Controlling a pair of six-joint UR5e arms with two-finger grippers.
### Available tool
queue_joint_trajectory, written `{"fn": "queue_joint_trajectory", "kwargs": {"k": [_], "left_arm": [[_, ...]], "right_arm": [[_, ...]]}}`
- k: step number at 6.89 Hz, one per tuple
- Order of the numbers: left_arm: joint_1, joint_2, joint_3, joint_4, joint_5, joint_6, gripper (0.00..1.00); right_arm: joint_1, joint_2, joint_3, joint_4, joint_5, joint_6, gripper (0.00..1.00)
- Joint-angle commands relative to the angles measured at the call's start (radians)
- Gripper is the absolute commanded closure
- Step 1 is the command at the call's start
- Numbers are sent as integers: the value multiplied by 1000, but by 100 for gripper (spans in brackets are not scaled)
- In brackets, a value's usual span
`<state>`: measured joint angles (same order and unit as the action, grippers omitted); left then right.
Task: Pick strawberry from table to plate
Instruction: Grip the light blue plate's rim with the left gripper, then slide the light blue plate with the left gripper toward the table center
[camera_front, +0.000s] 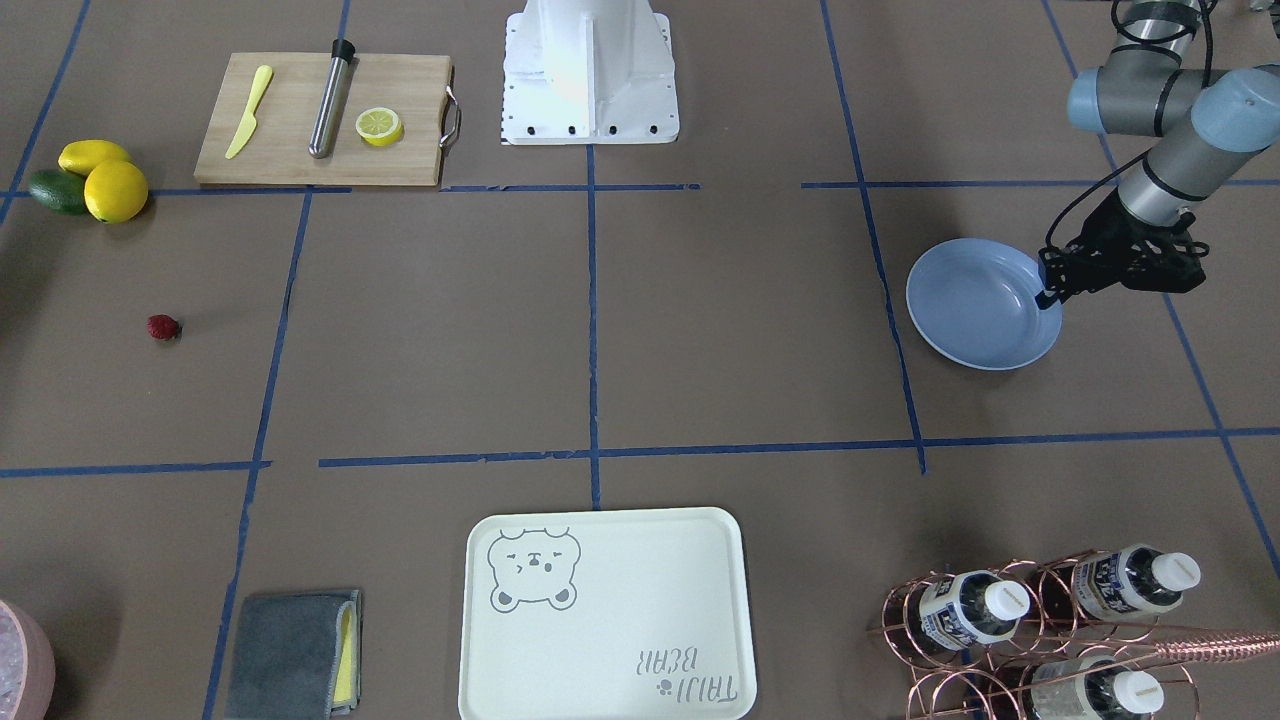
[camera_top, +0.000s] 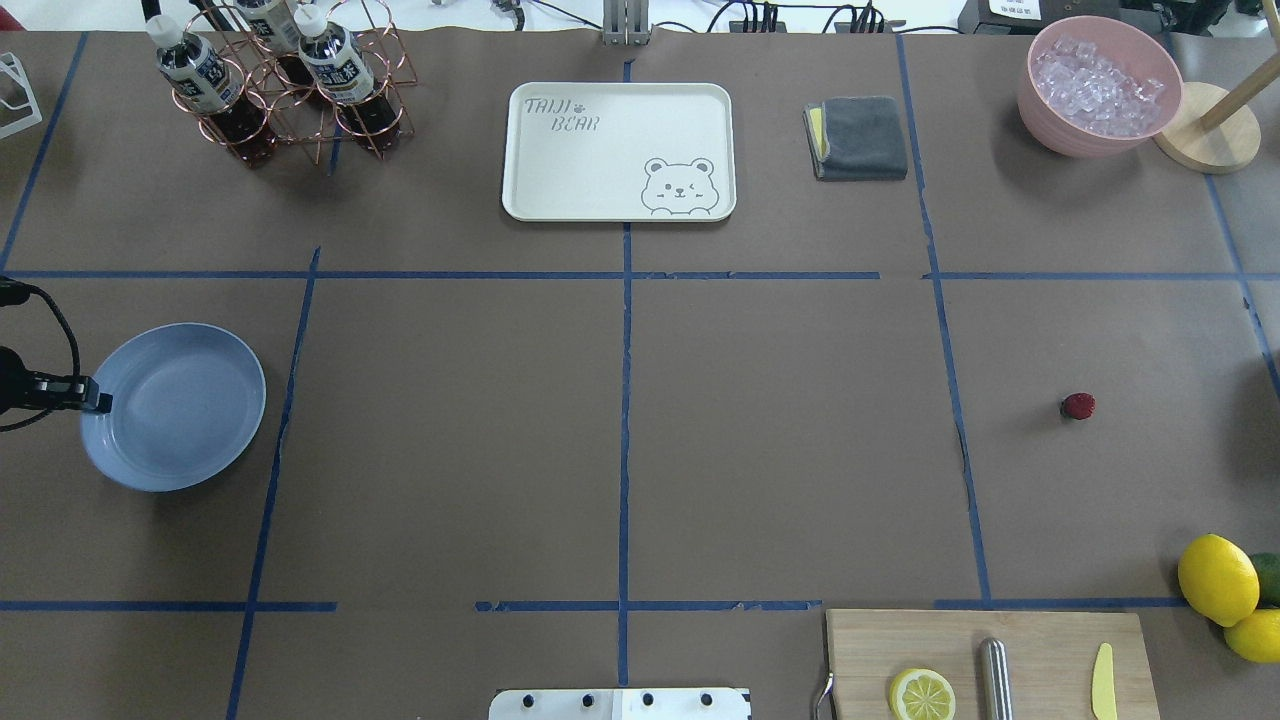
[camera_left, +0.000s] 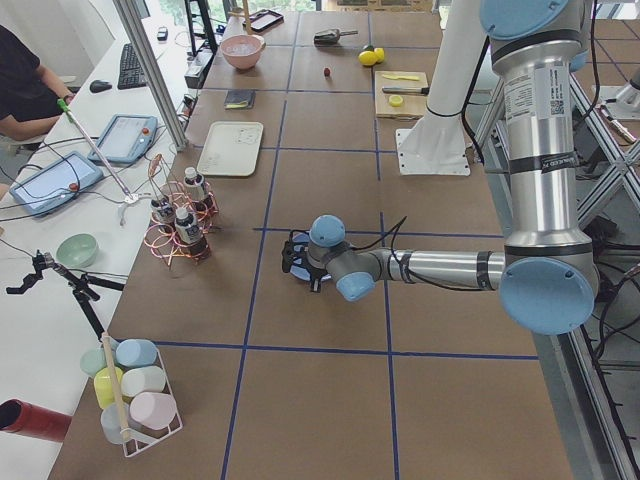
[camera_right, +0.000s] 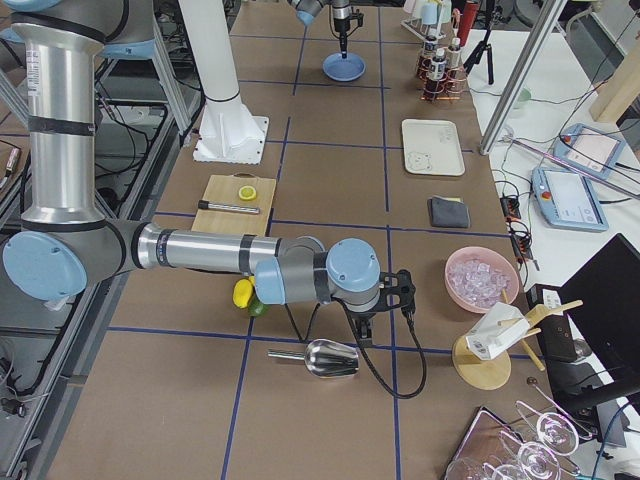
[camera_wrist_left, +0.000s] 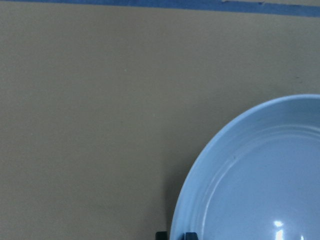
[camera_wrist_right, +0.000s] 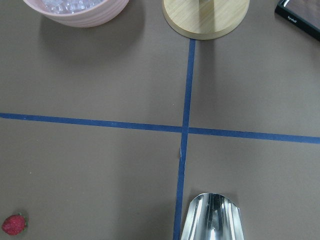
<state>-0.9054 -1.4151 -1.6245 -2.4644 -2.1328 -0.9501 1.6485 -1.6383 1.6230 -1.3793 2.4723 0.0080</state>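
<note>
Gripping plate (camera_front: 975, 305), left claw (camera_front: 1048, 297) sits far from strawberry (camera_front: 164, 327).

Left gripper (camera_front: 1047, 296) fingers (camera_wrist_left: 190, 236): only tips visible, astride plate (camera_wrist_left: 260, 175) rim. Plate cropped by wrist view's right and bottom edges. Right gripper (camera_right: 364, 314), well away from plate: too small to read.

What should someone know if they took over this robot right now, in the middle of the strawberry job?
Left end effector: fingers straddle the plate rim, apparently shut on it.
Right end effector: above the table near a metal scoop; open or shut, cannot tell.
Strawberry: lying on the table, far from the plate.
Done: berry not picked yet.
Left: pick it up, place it on the plate.
</note>
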Motion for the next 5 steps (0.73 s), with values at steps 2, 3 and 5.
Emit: {"fn": "queue_joint_trajectory", "kwargs": {"k": [2, 3, 5], "left_arm": [[-84, -22, -139, 209, -72, 1, 100], [-98, -78, -168, 284, -97, -4, 100], [-96, -276, -158, 386, -102, -178, 100]], "right_arm": [[-10, -2, -2, -1, -6, 0, 0], [-19, 0, -2, -3, -7, 0, 0], [-23, 21, 17, -1, -7, -2, 0]]}}
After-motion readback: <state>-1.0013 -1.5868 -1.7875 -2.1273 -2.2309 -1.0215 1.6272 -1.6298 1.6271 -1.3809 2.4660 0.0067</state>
